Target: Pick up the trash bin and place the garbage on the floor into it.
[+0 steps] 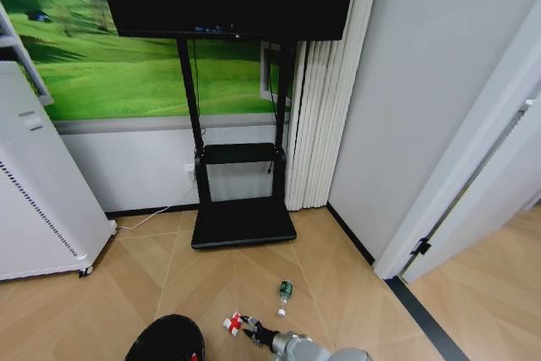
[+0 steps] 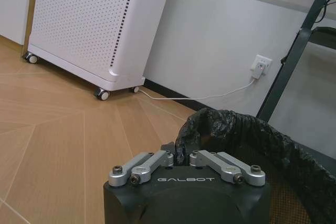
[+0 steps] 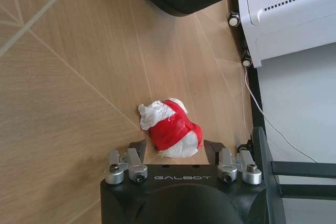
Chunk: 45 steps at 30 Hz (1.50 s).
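The black trash bin point(image 1: 166, 341) hangs at the lower left of the head view, with something red inside it. My left gripper point(image 2: 181, 155) is shut on the bin's bag-lined rim point(image 2: 231, 124). One red-and-white piece of garbage point(image 3: 171, 129) lies on the wood floor between the spread fingers point(image 3: 137, 148) of my open right gripper point(image 3: 175, 149). In the head view this wrapper point(image 1: 232, 324) sits just right of the bin, at the tip of my right gripper point(image 1: 245, 325). A small clear bottle with a green label point(image 1: 285, 291) lies farther ahead to the right.
A white wheeled cabinet point(image 1: 38, 200) stands at the left wall, its cable running to a socket point(image 2: 261, 64). A black TV stand point(image 1: 241, 221) is straight ahead. A door frame point(image 1: 439, 226) and dark floor strip lie to the right. Open wood floor surrounds the garbage.
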Available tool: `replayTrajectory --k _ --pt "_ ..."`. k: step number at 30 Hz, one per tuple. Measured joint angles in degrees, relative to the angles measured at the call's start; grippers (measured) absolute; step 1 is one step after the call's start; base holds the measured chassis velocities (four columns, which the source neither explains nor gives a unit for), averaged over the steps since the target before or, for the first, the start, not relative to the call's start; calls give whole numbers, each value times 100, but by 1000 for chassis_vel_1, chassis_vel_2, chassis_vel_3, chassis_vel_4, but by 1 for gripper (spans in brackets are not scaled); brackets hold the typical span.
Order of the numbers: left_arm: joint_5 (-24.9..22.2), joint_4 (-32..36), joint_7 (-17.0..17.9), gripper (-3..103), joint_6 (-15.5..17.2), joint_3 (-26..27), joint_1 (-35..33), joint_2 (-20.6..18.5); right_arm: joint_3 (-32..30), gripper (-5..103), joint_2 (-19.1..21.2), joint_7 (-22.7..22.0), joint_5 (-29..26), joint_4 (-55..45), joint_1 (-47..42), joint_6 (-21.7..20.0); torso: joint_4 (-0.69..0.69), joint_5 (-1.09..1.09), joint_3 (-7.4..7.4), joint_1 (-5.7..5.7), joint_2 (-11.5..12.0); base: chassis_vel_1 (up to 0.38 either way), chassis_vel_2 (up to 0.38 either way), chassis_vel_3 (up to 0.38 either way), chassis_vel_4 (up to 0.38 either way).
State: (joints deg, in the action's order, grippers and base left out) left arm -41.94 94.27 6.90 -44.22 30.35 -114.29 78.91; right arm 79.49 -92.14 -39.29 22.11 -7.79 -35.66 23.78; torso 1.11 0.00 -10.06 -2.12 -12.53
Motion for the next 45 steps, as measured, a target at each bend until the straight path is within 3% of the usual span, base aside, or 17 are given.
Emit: replayTrajectory --k 18,45 --pt "-65 -1 -50 8 -64 2 -13 -14 534 63 0 131 -431 -80 131 -95 0 0 0 0 0 0 0 0 0" --pt "-74 -104 -132 8 -125 -31 29 46 791 60 0 161 -517 -245 219 -135 0 0 0 0 0 0 0 0 0"
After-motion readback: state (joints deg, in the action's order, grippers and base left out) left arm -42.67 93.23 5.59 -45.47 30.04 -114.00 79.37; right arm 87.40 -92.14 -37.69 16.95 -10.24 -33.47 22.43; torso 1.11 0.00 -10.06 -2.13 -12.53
